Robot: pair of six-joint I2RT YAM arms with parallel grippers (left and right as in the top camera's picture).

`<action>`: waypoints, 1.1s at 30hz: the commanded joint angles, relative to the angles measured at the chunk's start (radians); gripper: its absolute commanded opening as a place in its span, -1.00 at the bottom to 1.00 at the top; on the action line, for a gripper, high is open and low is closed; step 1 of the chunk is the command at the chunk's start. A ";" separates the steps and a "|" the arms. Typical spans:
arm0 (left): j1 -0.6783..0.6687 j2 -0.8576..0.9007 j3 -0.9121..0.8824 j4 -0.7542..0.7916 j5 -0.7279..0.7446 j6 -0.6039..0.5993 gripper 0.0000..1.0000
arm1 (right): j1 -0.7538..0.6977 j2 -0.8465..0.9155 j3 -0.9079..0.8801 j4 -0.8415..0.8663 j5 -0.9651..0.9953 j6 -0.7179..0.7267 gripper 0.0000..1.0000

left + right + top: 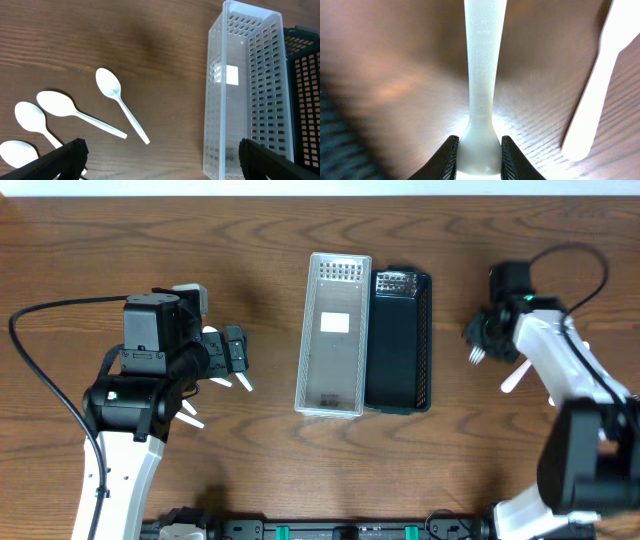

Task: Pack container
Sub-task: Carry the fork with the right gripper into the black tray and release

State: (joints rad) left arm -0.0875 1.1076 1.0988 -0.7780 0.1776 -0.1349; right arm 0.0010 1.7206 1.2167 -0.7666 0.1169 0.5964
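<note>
A clear slotted container stands at the table's middle, with a black slotted container touching its right side. My left gripper is open and empty above several white plastic spoons. In the left wrist view its jaws are spread wide, with the spoons to the left and the clear container to the right. My right gripper is shut on a white plastic fork right of the black container. The right wrist view shows the jaws clamped on the fork.
Another white utensil lies on the table just right of my right gripper and also shows in the right wrist view. Light shines on the slotted far end of the black container. Cables run along both arms.
</note>
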 commanded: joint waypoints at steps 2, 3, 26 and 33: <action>0.004 0.003 0.024 0.001 0.006 -0.003 0.96 | 0.091 -0.151 0.140 -0.051 0.014 -0.109 -0.97; 0.004 0.003 0.024 0.001 0.005 0.001 0.96 | 0.113 -0.166 0.153 -0.061 0.013 -0.121 -0.97; 0.004 0.003 0.024 0.000 0.005 0.003 0.96 | 0.482 0.089 0.144 -0.112 -0.001 -0.096 -0.52; 0.004 0.003 0.024 0.000 0.005 0.008 0.96 | 0.462 0.035 0.160 -0.125 0.004 -0.105 0.18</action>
State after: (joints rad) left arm -0.0875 1.1076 1.0988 -0.7780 0.1776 -0.1341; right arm 0.4786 1.8137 1.3533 -0.8829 0.1055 0.4942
